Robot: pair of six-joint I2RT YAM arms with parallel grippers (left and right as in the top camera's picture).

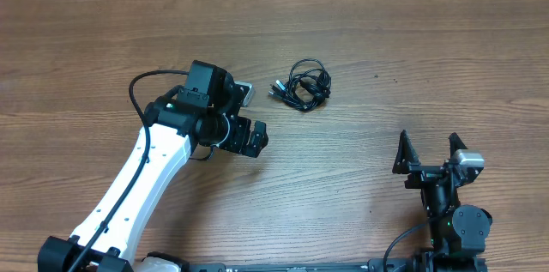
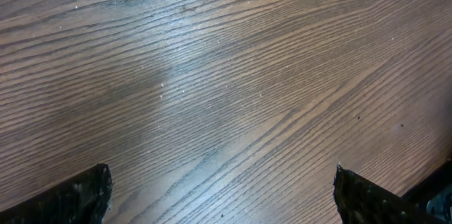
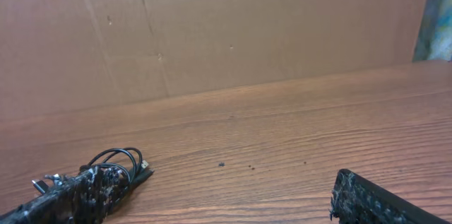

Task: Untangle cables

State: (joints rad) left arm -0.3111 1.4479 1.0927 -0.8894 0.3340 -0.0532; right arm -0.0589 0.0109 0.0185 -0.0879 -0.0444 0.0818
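The cables [image 1: 302, 85] are a small tight knot of thin black cords with plug ends, lying on the wooden table [image 1: 412, 57] a little right of centre. My left gripper [image 1: 256, 137] is open, to the left of the knot and slightly nearer the front, not touching it. In the left wrist view the left gripper [image 2: 222, 173] has only bare wood between its fingers. My right gripper [image 1: 427, 150] stands open near the front right, well away from the knot. In the right wrist view the cables [image 3: 120, 160] lie far left, partly hidden behind one finger [image 3: 70, 197] of the right gripper [image 3: 223, 178].
A brown cardboard wall [image 3: 233, 26] stands along the table's far edge. A few dark specks [image 3: 221, 164] lie on the wood right of the knot. The left arm's white link [image 1: 141, 178] slants in from the front left.
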